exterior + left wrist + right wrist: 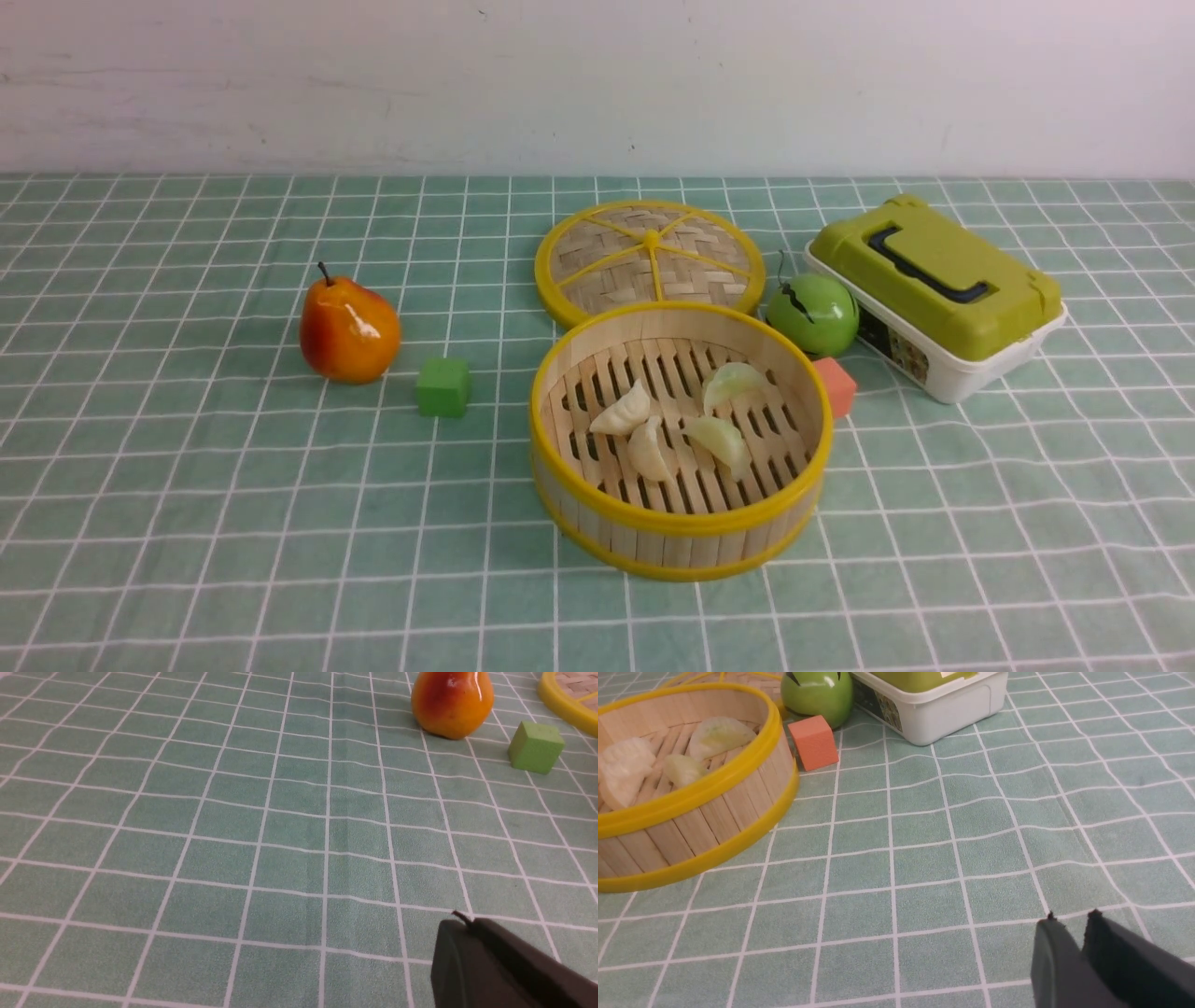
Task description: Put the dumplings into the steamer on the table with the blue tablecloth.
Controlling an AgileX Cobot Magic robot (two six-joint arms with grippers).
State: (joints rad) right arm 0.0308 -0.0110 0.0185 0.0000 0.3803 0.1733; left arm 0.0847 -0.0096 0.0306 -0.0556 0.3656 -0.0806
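Observation:
The steamer (679,523) stands on the table with the blue tablecloth (233,523), just right of centre. Several dumplings lie on its slatted floor: two cream-white ones (624,411) at its left and two pale green ones (719,439) at its right. The right wrist view shows the steamer (691,793) with dumplings (719,735) inside. Neither gripper shows in the front view. My left gripper (460,921) is shut and empty above bare cloth. My right gripper (1071,919) is slightly open and empty above bare cloth, apart from the steamer.
The woven lid (651,257) lies behind the steamer. A pear (348,329) and a green cube (443,386) sit to the left. An orange cube (836,385), a green apple (812,314) and a green-lidded box (936,291) sit to the right.

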